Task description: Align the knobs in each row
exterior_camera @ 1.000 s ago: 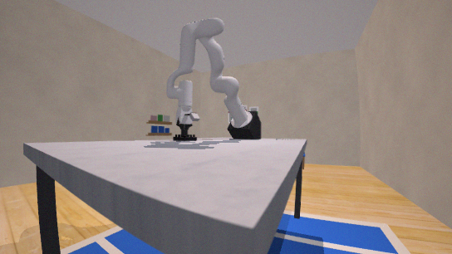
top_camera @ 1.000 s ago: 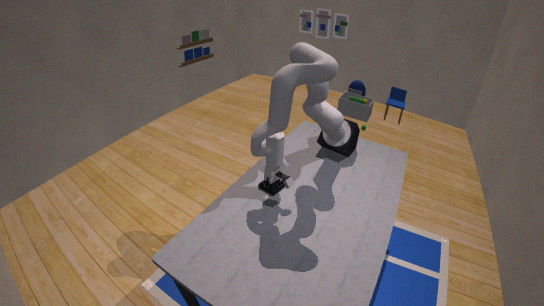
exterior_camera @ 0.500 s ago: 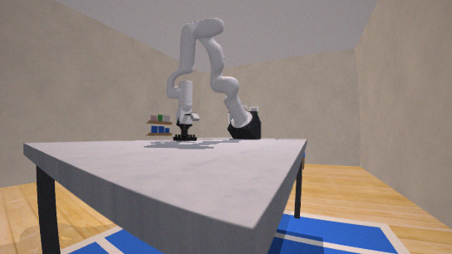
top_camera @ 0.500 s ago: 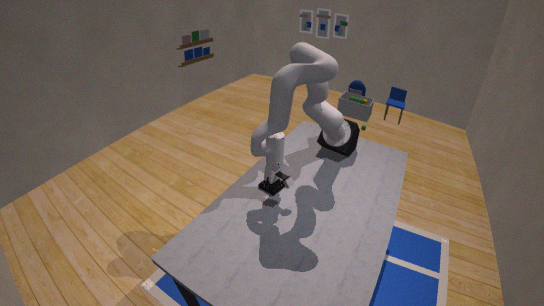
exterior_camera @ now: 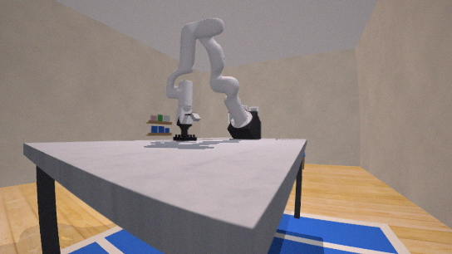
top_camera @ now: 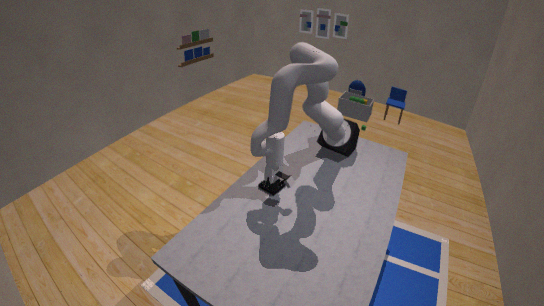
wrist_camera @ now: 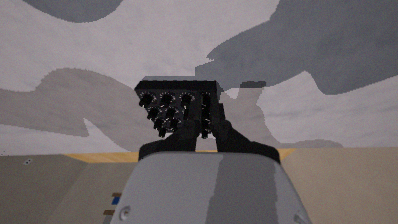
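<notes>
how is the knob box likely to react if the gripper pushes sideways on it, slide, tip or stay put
The knob box looks low and wide, so it probably would not tip. It is small beside the arm and likely light, so it may slide on the smooth table. The gripper, closed on a knob, probably steadies it.

The knob box (wrist_camera: 176,89) is black, with black knobs (wrist_camera: 166,99); their white lines are too small to make out. The pincer (wrist_camera: 204,131) is black too, on a white arm (top_camera: 280,95) with a black base (top_camera: 351,145). The desk (top_camera: 350,210) is pale grey, faintly mottled, crossed by darker grey shadows, on black legs (exterior_camera: 46,207). The floor (top_camera: 125,165) is light yellow wood planking. The mat (top_camera: 415,250) is blue with white bands. A blue chair (top_camera: 396,99) stands by the grey-beige wall (top_camera: 100,65).
</notes>
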